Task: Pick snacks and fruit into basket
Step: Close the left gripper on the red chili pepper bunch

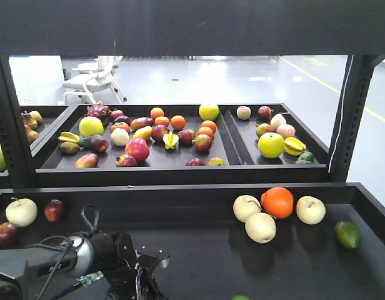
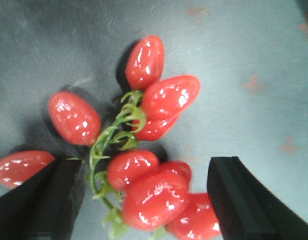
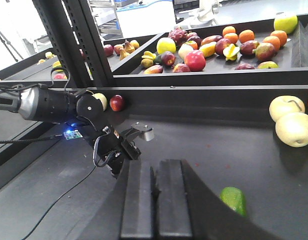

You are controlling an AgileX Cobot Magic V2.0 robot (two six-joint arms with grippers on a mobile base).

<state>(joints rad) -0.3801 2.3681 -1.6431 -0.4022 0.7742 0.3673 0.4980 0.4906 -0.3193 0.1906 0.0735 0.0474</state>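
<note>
A bunch of glossy red fruit (image 2: pixel 156 192) on a green stem (image 2: pixel 101 145) lies on the dark shelf. My left gripper (image 2: pixel 144 200) is open right over it, one black finger (image 2: pixel 39 200) on each side of the lower fruits, not touching them. My right gripper (image 3: pixel 154 197) is shut with nothing in it. A green oval fruit (image 3: pixel 234 199) lies just right of it. Another green oval fruit (image 1: pixel 348 234) sits at the shelf's right end. The left arm (image 1: pixel 86 253) reaches down at the front left. The snacks and the basket are out of view.
Pale yellow apples (image 1: pixel 260 227) and an orange (image 1: pixel 277 202) lie right of centre on the lower shelf. Small apples (image 1: pixel 21 211) sit at far left. Trays (image 1: pixel 233 159) of mixed fruit fill the upper shelf behind a raised lip. Black uprights (image 3: pixel 79 45) stand on both sides.
</note>
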